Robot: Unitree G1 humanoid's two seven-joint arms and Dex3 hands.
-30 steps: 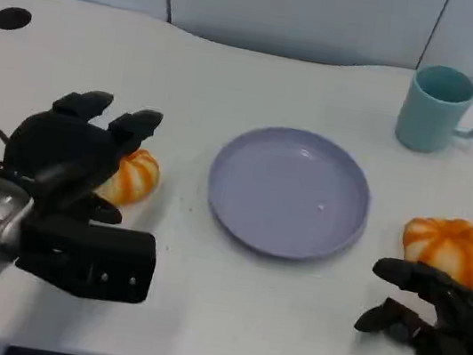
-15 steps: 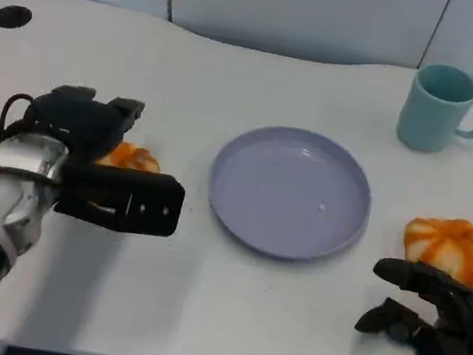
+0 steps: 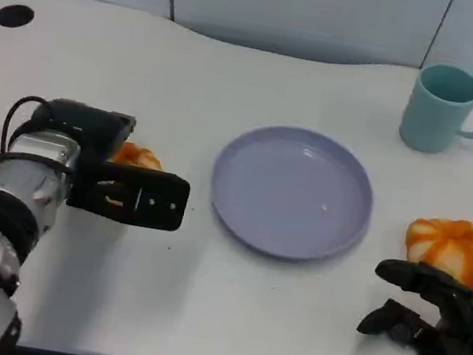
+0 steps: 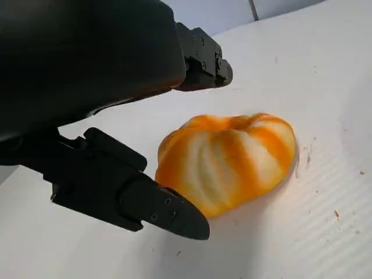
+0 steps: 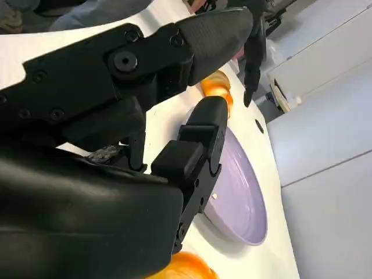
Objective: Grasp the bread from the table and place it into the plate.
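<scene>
The left hand [image 3: 91, 132] has dropped over the bread [image 3: 136, 156] on the table [image 3: 224, 311] left of the plate [image 3: 293, 191], fingers spread either side without gripping, so the grasp seems imminent; the right hand [image 3: 439, 322] rests loosely curled, empty.

A plate [image 3: 292, 191] lies mid-table [image 3: 223, 320], with a mug [image 3: 443, 109] behind it toward the far right corner. One pumpkin-shaped bread [image 3: 135, 155] lies left of the plate, under the left hand [image 3: 82, 130]. A second bread [image 3: 455, 249] lies right of the plate, just behind the right hand [image 3: 439, 322] at the near right edge.
</scene>
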